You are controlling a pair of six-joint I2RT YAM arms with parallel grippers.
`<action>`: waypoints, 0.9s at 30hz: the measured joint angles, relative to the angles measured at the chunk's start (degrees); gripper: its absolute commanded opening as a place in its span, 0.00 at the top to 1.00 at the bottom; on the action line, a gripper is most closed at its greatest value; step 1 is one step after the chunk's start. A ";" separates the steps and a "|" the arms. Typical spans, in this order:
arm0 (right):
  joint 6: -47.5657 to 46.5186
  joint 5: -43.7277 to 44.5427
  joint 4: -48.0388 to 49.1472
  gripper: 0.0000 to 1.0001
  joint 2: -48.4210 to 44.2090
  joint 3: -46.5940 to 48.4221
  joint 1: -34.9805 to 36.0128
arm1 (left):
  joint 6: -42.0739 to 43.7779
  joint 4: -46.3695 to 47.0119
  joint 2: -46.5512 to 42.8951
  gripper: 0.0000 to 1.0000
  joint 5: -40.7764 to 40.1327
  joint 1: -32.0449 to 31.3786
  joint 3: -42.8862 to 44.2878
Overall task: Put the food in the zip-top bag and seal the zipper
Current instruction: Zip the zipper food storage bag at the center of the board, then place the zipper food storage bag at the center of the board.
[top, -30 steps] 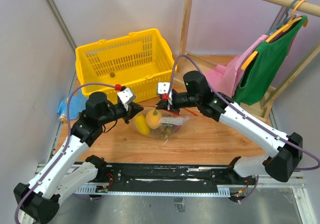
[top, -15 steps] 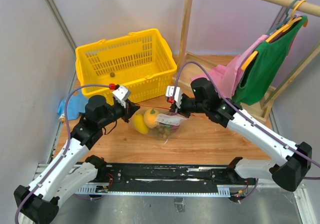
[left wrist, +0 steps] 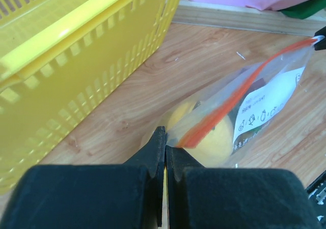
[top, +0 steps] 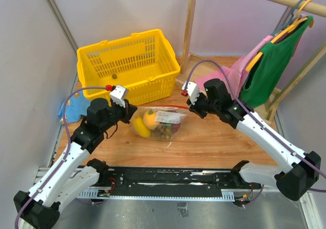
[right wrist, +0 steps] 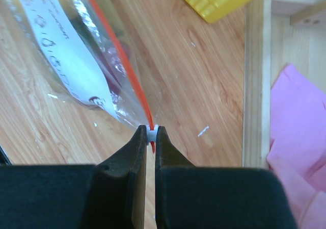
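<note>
The clear zip-top bag (top: 164,121) lies on the wooden table, stretched between both grippers. Inside it is the food: two yellow-orange fruits (top: 147,121), olive-brown grapes (top: 163,131) and a dark purple piece (top: 176,127). The red-orange zipper (top: 160,107) runs taut along the bag's far edge. My left gripper (top: 133,111) is shut on the bag's left corner (left wrist: 175,137), just by a yellow fruit (left wrist: 216,142). At the right end of the zipper (right wrist: 119,53) my right gripper (right wrist: 151,133) is shut on the white slider tab (right wrist: 151,132).
A yellow basket (top: 127,66) stands right behind the bag, close to the left gripper (left wrist: 165,140). A wooden rack post (top: 189,20) rises at the back, with pink cloth (top: 229,76) and a green garment (top: 270,66) to the right. A blue packet (top: 74,104) lies far left.
My right gripper has slid right along the zipper with the slider tab, from near the bag's middle to its right end. The left gripper shifted slightly left, and the bag is pulled taut.
</note>
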 measured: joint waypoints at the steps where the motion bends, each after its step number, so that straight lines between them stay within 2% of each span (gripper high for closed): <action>1: 0.57 0.79 -0.22 0.99 0.02 -0.11 -0.42 | -0.48 -0.31 0.00 1.00 -0.79 0.00 0.00; 9: 5.35 4.07 0.20 0.99 3.30 0.68 -1.53 | -3.80 -1.86 1.03 1.00 -2.12 -0.44 0.00; 12: 7.15 4.76 -0.04 0.85 6.43 2.54 -1.92 | -4.96 -2.08 2.49 0.98 -2.71 -0.42 0.00; 16: 9.42 5.95 -0.15 0.55 9.07 4.59 -2.45 | -6.95 -2.27 4.44 0.79 -4.59 -0.28 0.00; 21: 12.50 9.38 -0.33 0.32 8.74 5.51 -3.93 | -9.31 -2.97 6.51 0.40 -7.48 0.04 0.31; 22: 13.03 9.70 -0.33 0.24 8.37 5.51 -4.17 | -9.70 -3.26 7.04 0.33 -7.85 0.07 0.66; 23: 13.53 9.94 -0.33 0.02 7.80 5.51 -4.50 | -10.32 -3.58 7.61 0.27 -8.33 0.07 1.14; 27: 15.10 10.73 0.17 0.02 3.93 5.49 -5.73 | -11.13 -5.27 8.46 0.10 -9.64 0.07 3.72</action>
